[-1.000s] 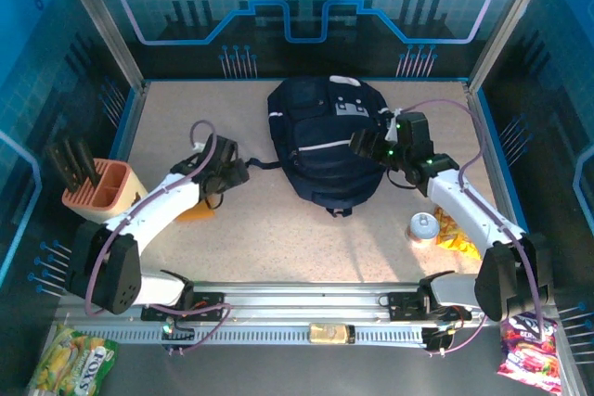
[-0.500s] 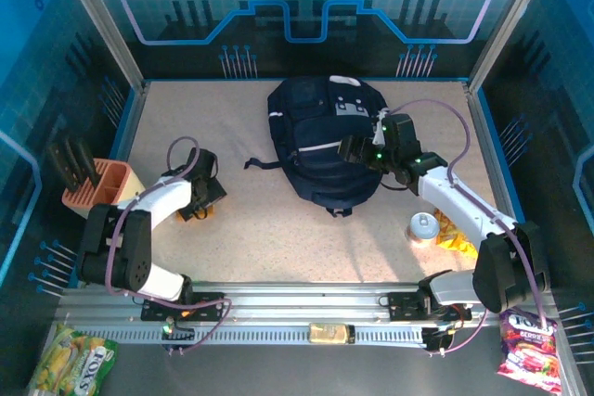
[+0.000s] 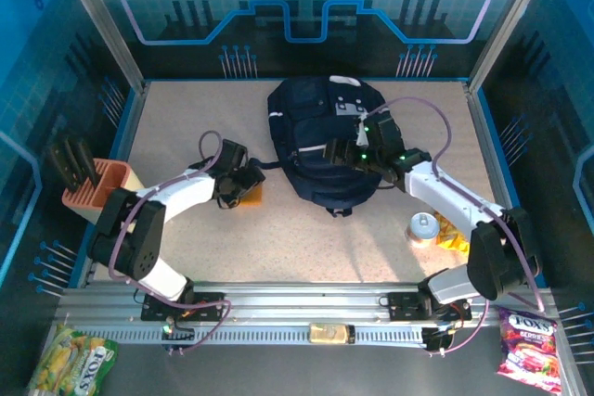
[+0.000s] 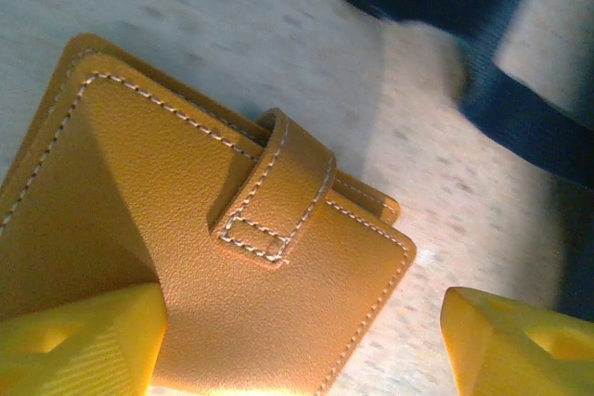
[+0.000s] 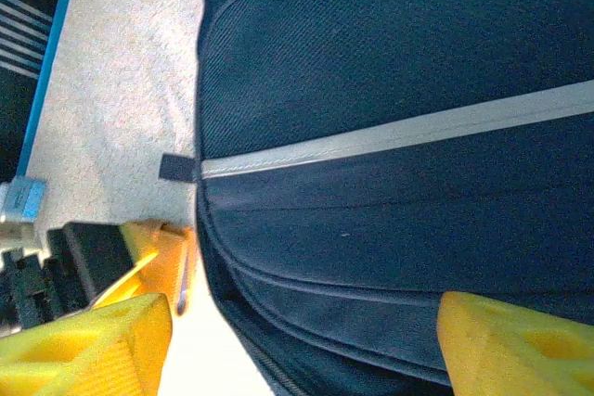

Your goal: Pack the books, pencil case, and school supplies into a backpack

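Top external view: the backpack [image 3: 325,141] lies flat on the tabletop [image 3: 306,238], midway between the left and right edges and nearer the far edge. A pale stripe [image 3: 311,148] crosses it. The right gripper [image 3: 336,150] hangs over its middle. The left gripper [image 3: 244,186] is just left of the backpack, above the pad [image 3: 254,195], which lies on the tabletop beside a loose strap [image 3: 264,164]. A pink rack [image 3: 93,187] stands at the left edge. A can [image 3: 422,226] and a yellow bag [image 3: 455,234] sit near the right edge. From here the jaw gaps are too small to judge.

Left wrist view gives that detail. The left gripper [image 4: 292,350] has its jaws wide apart. One fingertip [image 4: 74,340] overlaps the pad [image 4: 186,229], and the other stands past the pad's corner, over bare tabletop [image 4: 232,6]; I cannot tell whether either touches it. The pad is orange-yellow with white stitching and a closing tab [image 4: 274,192]. The strap [image 4: 520,99] crosses the upper right, blurred.

Right wrist view: the right gripper [image 5: 302,340] is also spread wide, clamped on nothing, with navy backpack [image 5: 390,44] fabric between its tips. The stripe [image 5: 399,136] runs across the backpack, and tabletop [image 5: 121,62] shows to the left.
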